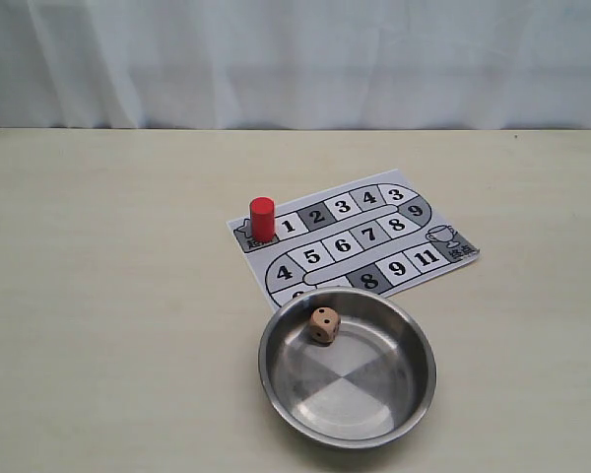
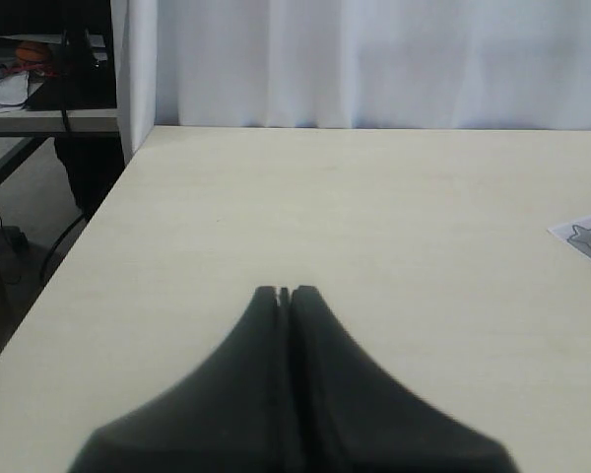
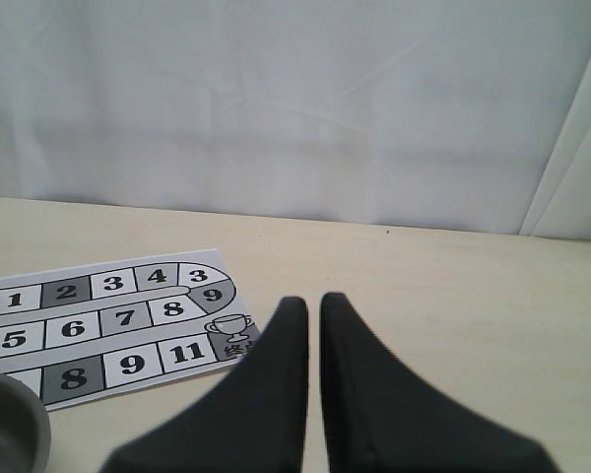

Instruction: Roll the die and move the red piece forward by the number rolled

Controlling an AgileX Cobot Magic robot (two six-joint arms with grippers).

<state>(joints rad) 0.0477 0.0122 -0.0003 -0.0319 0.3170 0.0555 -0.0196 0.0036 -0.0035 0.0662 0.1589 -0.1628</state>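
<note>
A pale cream worktop (image 1: pixel 108 296) fills the scene. Nearest the camera sits a round steel bowl (image 1: pixel 374 399), its far rim overlapping the near edge of the board (image 1: pixel 374 258). The die (image 1: pixel 324 324), a tan wooden cube with dark pips, lies inside the bowl on the side closest to the board.

The board is a printed paper sheet lying flat, with a winding track of numbered squares and a trophy drawn at its right end. The red piece (image 1: pixel 262 218) stands upright at the board's far left corner, on the start square beside square 1.

Behind the board, a white curtain (image 1: pixel 295 59) closes off the back of the worktop. Past the worktop's left edge, a second desk (image 2: pixel 39 108) holds clutter.

The left claw (image 2: pixel 286 293) hovers high over bare worktop, well left of the board, fingers pressed together and holding nothing. The right claw (image 3: pixel 313 301) hovers high up, held back from the board toward the near side, all but closed, with a thin slit between its fingers, also empty.
</note>
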